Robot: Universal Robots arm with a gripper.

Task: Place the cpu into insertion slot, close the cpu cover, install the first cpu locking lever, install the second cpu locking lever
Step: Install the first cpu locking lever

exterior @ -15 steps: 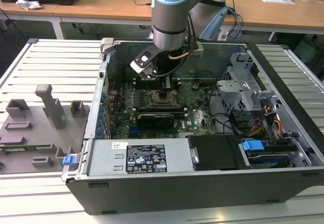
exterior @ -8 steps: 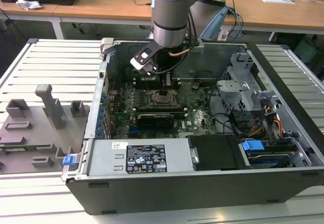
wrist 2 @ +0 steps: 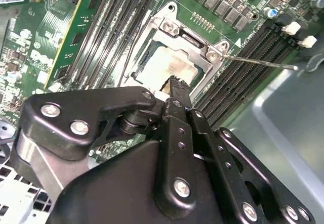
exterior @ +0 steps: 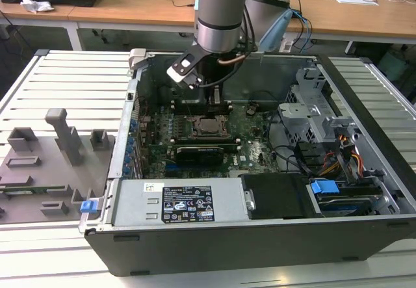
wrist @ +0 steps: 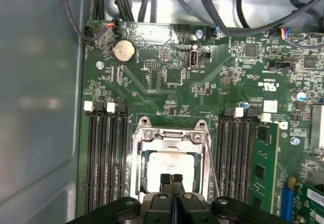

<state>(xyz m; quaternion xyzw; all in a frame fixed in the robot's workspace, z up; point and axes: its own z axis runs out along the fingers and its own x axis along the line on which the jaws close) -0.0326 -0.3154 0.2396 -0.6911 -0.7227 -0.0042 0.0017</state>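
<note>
The cpu point(wrist: 169, 164) lies in the insertion slot point(wrist: 135, 166) on the green board, its silver top showing through the cut-out of the cpu cover point(wrist: 169, 134), which lies down over it. In the second wrist view the cpu point(wrist 2: 167, 64) sits under the cover point(wrist 2: 190, 39), and a thin locking lever point(wrist 2: 260, 63) sticks out sideways, away from the frame. My gripper point(wrist: 172, 178) is shut with nothing between its fingers, the tips hovering just above the chip's edge point(wrist 2: 175, 82). In the exterior view the gripper point(exterior: 214, 99) hangs inside the case over the socket point(exterior: 209, 127).
Long black memory slots point(wrist: 104, 153) flank the socket on both sides point(wrist: 235, 153), with a green card point(wrist: 264, 168) beyond. The grey case wall point(wrist: 40, 107) and black cables point(wrist: 202, 1) are close by. A drive cage point(exterior: 312, 112), power supply point(exterior: 188, 203) and grey fixture tray point(exterior: 45, 164) surround the board.
</note>
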